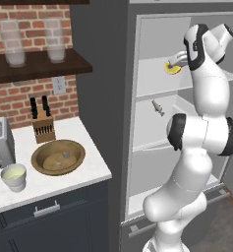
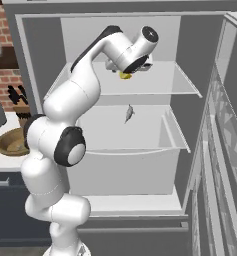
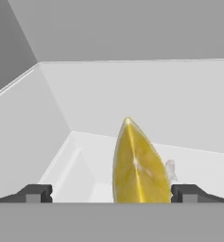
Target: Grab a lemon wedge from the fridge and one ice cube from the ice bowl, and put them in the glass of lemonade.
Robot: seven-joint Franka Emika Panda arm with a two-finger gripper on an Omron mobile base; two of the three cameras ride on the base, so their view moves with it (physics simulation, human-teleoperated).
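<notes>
Even bright rendered light, soft shadows, sharp

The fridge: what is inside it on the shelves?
In the fridge, a lemon wedge lies on the upper shelf between the open hand's fingertips. A small grey item lies lower; the arm covers part.

Red brick wall (image 1: 19,101), dark wooden shelf (image 1: 37,64), white countertop (image 1: 64,179), navy cabinets (image 1: 49,216)

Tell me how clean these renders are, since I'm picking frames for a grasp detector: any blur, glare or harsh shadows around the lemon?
Hand view: lemon wedge sharp, evenly lit, no glare. Left base view: fridge shelves flatly lit, shadows soft; wedge small and coarse. Right base view: wedge mostly hidden under the gripper.
</notes>
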